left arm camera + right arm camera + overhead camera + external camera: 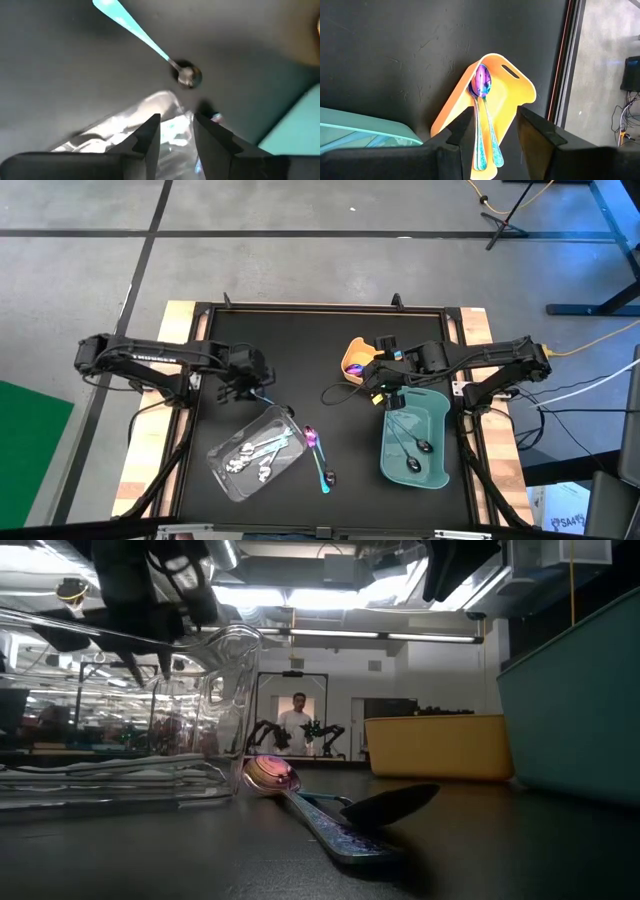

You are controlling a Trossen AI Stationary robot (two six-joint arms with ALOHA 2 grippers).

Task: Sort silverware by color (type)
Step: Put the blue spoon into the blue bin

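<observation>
High view: two spoons lie loose on the mat between the trays, an iridescent spoon and a teal-handled spoon with its dark bowl toward the table's near edge. Both run roughly front to back, the iridescent bowl end nearer the arms. Another teal-handled spoon lies loose at the clear tray's far corner; the rest is sorted: silver spoons in the clear tray, dark-headed ones in the teal tray, iridescent ones in the yellow tray. The left gripper hovers over the far corner of the clear tray, fingers a little apart and holding nothing; its wrist view looks down on a corner of the clear tray and that other teal-handled spoon beyond it. The right gripper sits between the yellow and teal trays, fingers also parted and empty, framing the yellow tray's spoons. The loose pair lies diagonally toward the near edge from the left gripper, just past the clear tray's right side, and about as far from the right gripper; I judge either arm could take them. A pick would want the jaws turned across the handle's front-to-back line.
</observation>
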